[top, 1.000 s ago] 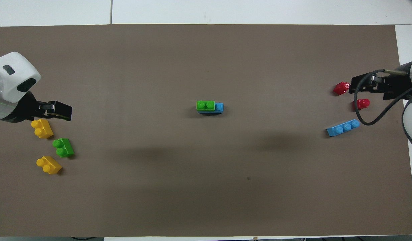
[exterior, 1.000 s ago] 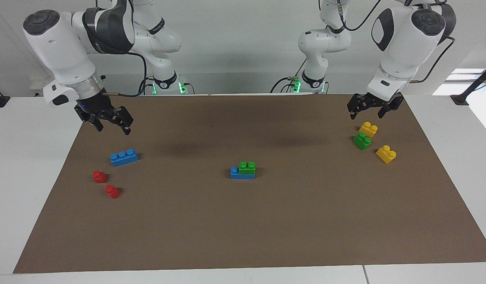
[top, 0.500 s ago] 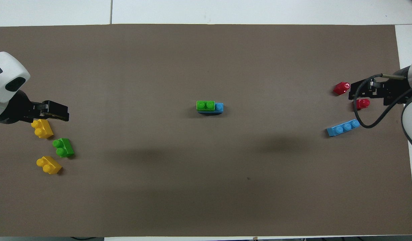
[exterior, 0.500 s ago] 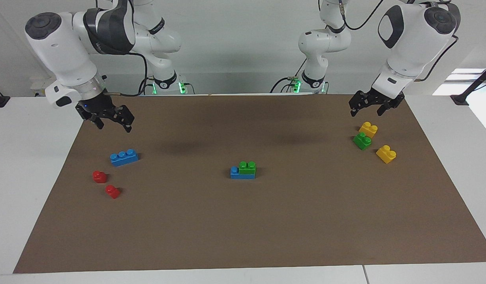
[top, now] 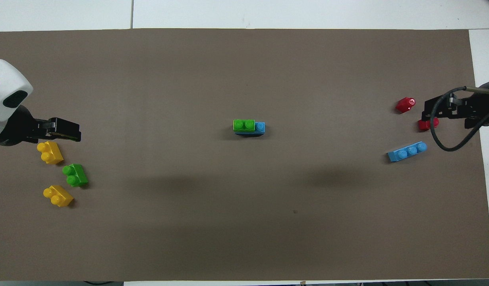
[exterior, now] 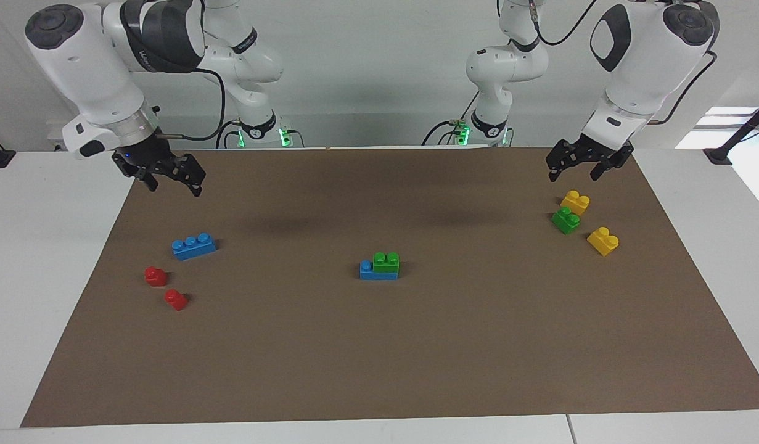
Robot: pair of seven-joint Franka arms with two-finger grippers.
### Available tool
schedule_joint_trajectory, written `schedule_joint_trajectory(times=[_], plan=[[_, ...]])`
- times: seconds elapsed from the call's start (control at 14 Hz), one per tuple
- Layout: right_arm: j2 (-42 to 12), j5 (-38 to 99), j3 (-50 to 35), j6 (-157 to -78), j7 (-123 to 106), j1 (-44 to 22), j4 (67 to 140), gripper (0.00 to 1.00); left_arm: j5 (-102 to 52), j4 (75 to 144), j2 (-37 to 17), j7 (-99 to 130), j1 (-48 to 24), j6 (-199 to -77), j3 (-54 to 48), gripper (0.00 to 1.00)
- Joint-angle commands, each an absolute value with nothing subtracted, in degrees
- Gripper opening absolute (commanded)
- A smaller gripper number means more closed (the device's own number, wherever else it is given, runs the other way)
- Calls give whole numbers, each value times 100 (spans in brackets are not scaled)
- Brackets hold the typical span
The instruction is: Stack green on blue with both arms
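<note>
A green brick sits stacked on a blue brick at the mat's middle, leaving one blue stud bare; the pair also shows in the overhead view, green on blue. A second green brick lies at the left arm's end. A second blue brick lies at the right arm's end. My left gripper is open and empty, raised over the mat near the yellow bricks. My right gripper is open and empty, raised over the mat's edge.
Two yellow bricks flank the loose green one. Two red one-stud bricks lie by the loose blue brick, farther from the robots than it. A brown mat covers the white table.
Both grippers have hardly moved; the right one shifted a little, outward toward the mat's edge. No brick has moved.
</note>
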State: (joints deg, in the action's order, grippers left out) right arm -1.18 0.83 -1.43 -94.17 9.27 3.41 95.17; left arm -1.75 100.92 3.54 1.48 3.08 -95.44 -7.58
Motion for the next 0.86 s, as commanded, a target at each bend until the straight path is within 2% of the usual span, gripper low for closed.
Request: schedule_joint_trajectory(times=[0.0,0.79], plan=[[-193,88,-202,-9281,835,475,9387,100,-290,10178,483,88,378,-9668,-791,100],[-202,62,-202,-9290,861,475,9290,100,-290,10187,483,62,378,-9642,-791,100]])
